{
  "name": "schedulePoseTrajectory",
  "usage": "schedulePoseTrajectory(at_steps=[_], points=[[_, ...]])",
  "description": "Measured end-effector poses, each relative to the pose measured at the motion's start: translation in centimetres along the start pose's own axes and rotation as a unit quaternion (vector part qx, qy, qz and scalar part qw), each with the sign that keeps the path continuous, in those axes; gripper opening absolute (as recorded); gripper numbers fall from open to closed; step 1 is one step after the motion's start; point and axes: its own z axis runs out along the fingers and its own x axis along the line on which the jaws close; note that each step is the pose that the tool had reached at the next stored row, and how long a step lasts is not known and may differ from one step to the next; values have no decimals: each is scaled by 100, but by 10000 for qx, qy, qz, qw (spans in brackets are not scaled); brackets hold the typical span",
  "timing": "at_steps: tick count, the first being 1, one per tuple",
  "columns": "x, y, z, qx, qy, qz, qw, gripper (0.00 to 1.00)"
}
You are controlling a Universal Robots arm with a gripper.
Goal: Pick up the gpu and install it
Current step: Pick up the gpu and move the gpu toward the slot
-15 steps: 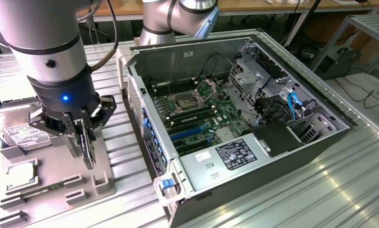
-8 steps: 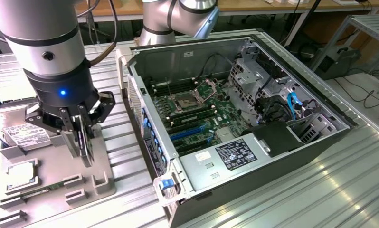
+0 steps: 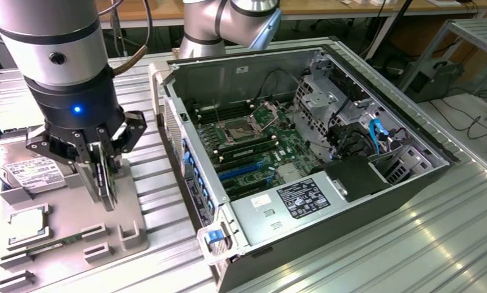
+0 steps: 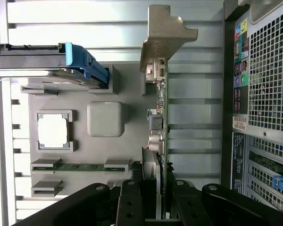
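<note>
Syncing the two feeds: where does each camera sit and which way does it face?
Exterior view: high off the arm, looking down on the open computer case and parts tray; the arm and gripper show.
Wrist view: on the wrist, looking along the fingers down the edge of the gpu.
Both show the gpu, tray and case.

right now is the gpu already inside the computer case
No, the gpu is in the hand over the grey tray, outside the case.

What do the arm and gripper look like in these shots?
Silver-grey cylindrical arm with a dark band, then a black wrist section carrying a small blue light. A dark cable runs beside it. The gripper is black, its jaws built from bolted linkage bars.
</note>
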Motion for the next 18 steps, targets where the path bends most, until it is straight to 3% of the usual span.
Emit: schedulePoseTrajectory(at_steps=[18], points=[[-7, 4, -269, 1, 203, 3, 9998, 28]])
